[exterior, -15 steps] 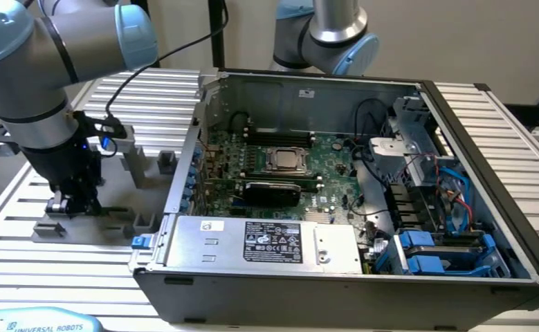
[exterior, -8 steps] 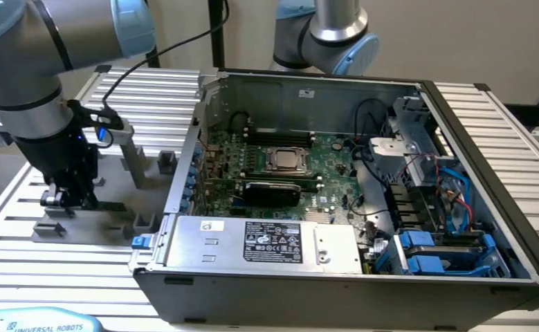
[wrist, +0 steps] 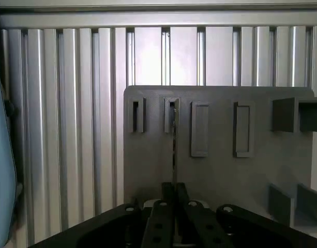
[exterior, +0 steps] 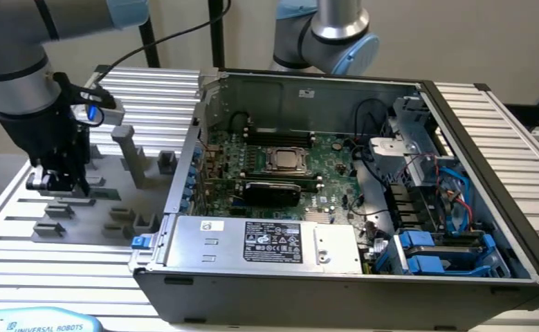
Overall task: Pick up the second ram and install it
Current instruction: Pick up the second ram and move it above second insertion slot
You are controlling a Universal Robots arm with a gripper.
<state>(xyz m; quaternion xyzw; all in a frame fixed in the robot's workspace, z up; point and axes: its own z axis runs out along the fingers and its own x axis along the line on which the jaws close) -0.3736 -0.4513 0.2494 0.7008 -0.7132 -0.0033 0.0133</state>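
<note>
- Wrist view: you're seeing the gripper (wrist: pixel 174 190) pinching, nearly shut, on the second ram (wrist: pixel 174 142). The ram is edge-on, its far end sitting in a slot of the grey holder (wrist: pixel 220 175).
- I'm judging this as the pick-up step. It's calling for a pull in line with that slot.
- Exterior view: the gripper (exterior: pixel 59 181) is hanging low over the holder (exterior: pixel 103 207), well apart from the open case (exterior: pixel 490 228). The grip is hard to make out behind the fingers.
</note>
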